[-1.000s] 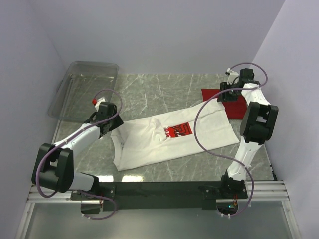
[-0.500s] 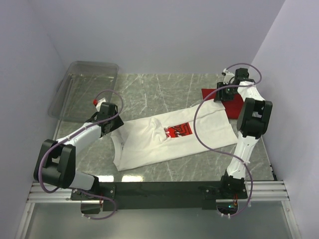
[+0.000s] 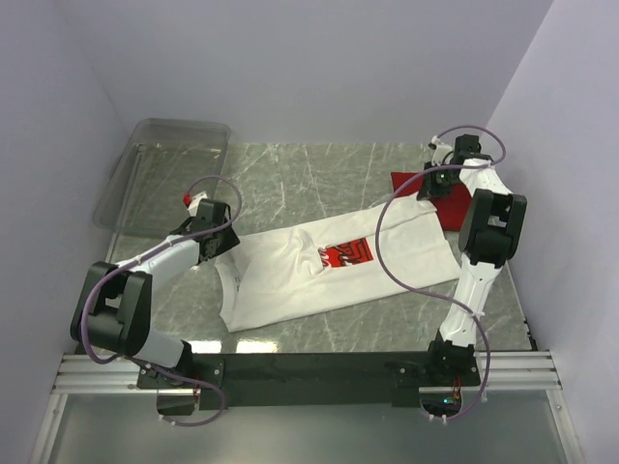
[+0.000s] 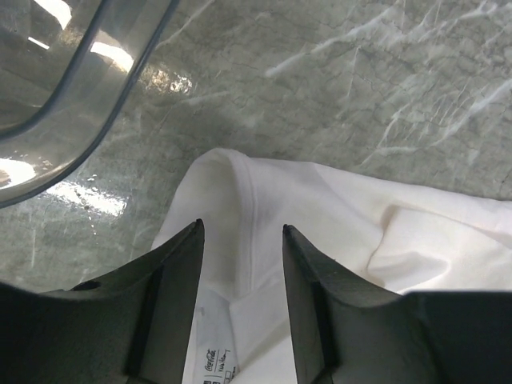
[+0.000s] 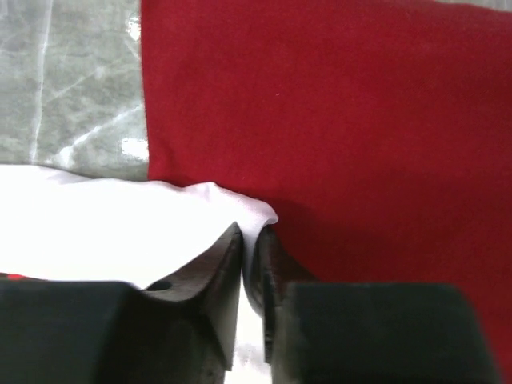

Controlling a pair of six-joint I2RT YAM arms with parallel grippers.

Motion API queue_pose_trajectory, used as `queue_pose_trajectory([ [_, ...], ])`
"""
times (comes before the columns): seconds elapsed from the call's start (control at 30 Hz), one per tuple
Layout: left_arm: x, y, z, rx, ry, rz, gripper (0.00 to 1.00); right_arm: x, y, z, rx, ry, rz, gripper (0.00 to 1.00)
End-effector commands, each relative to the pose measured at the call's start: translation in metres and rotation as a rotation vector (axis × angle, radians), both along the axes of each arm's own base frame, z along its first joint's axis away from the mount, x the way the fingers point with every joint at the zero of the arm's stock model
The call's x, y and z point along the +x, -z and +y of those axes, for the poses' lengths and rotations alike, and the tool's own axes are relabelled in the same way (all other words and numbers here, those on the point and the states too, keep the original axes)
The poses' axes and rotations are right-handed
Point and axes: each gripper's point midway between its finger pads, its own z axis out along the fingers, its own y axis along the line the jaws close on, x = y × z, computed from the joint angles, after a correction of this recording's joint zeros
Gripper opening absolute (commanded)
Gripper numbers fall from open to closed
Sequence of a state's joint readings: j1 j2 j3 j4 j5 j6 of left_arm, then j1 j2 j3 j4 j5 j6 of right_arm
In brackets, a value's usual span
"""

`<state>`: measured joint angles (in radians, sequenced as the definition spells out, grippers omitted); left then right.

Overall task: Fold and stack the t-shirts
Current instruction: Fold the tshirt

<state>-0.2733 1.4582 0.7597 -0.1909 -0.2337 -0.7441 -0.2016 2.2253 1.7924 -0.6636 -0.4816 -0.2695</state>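
Note:
The white t-shirt (image 3: 290, 275) with its red square graphic lies spread on the marble table, collar end to the left. My left gripper (image 3: 221, 246) hovers at that collar end. In the left wrist view the left gripper (image 4: 242, 226) is open, its fingers astride the neckline fold of the white t-shirt (image 4: 336, 216) without pinching it. The red t-shirt (image 3: 455, 205) lies folded at the back right. My right gripper (image 3: 432, 184) sits over its left part. In the right wrist view the right gripper (image 5: 251, 228) is shut on a corner of the white t-shirt (image 5: 96, 224), over the red t-shirt (image 5: 344, 120).
A clear plastic bin (image 3: 164, 169) stands at the back left, and its rounded corner (image 4: 72, 72) shows close to the left gripper. Walls close in the table on the left, back and right. The arms' base rail runs along the near edge.
The right gripper has closed on the white t-shirt's corner after standing open. The right arm has come down slightly. The left gripper has edged a little toward the collar.

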Motion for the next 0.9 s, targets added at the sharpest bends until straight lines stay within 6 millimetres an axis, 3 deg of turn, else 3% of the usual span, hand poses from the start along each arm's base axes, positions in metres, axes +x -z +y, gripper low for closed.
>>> queue_pose_trajectory([
  [0.0, 0.021, -0.019, -0.001, 0.006, -0.001, -0.07, 0.49, 0.011, -0.047, -0.005, 0.003, 0.007, -0.129, 0.16],
  [0.23, 0.029, -0.017, -0.005, 0.003, 0.012, -0.066, 0.39, 0.006, -0.07, -0.018, 0.013, 0.032, -0.18, 0.07],
  [0.67, 0.043, -0.003, -0.011, 0.017, 0.04, -0.033, 0.41, -0.005, -0.076, -0.011, 0.043, 0.013, -0.186, 0.04],
  [0.77, 0.051, -0.002, -0.013, 0.021, 0.045, -0.029, 0.31, -0.008, -0.08, -0.009, 0.048, 0.007, -0.193, 0.04],
  [0.8, 0.053, -0.002, -0.013, 0.022, 0.046, -0.03, 0.17, -0.009, -0.084, -0.008, 0.046, 0.005, -0.2, 0.04],
  [0.87, 0.057, -0.004, -0.014, 0.025, 0.049, -0.036, 0.03, -0.013, -0.084, -0.007, 0.049, 0.002, -0.199, 0.04],
])
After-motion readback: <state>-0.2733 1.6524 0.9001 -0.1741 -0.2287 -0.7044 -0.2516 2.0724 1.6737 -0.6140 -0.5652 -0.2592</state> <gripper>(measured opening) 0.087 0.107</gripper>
